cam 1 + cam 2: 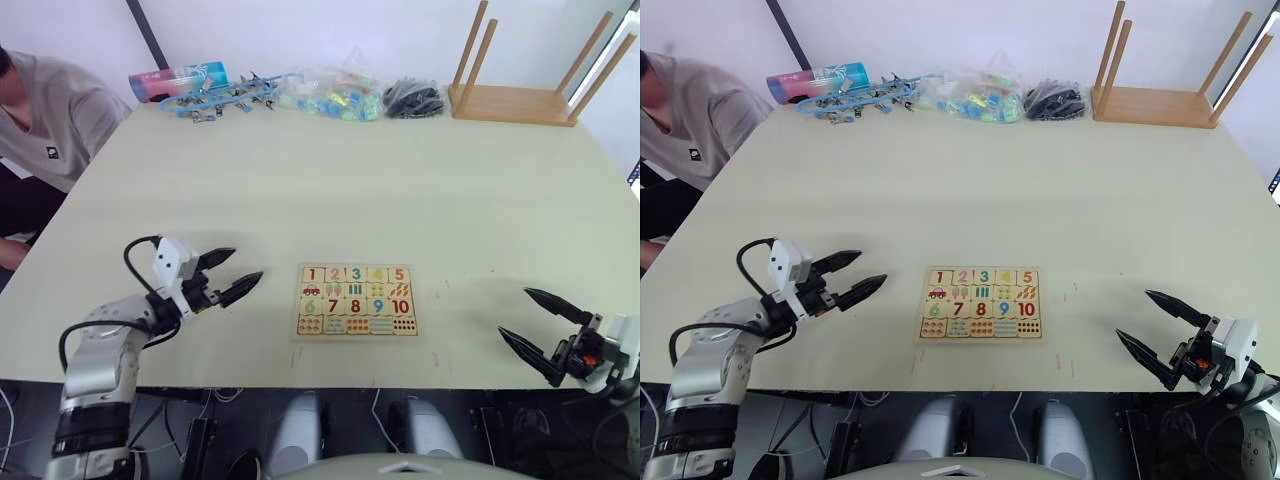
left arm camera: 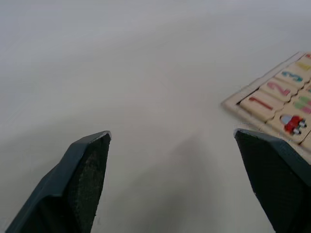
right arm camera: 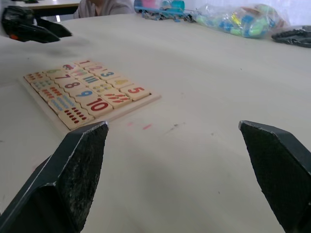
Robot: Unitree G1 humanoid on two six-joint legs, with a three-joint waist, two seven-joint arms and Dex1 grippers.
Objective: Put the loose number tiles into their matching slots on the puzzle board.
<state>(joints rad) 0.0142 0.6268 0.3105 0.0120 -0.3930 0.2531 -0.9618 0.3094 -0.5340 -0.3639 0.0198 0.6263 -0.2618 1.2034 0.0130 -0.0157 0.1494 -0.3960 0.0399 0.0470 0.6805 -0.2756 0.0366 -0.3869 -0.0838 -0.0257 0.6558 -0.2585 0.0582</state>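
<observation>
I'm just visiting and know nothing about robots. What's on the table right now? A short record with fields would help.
puzzle board: flat on the table, between the two grippers
number tiles 1 to 5: seated in the board's top row
left gripper: open, empty, beside the board
right gripper: open, empty, apart from the board
far edge: toy bags, upturned wooden stool
person: seated at the table's corner

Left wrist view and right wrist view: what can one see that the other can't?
Left wrist view alone: a close look at the left pincer, open, and at the 1 tile with the red car under it. Right wrist view alone: the right pincer, open, the 10 tile, the toy bags and a person far off. Both: the board on the table, tiles 1 to 3 seated in its top row.
</observation>
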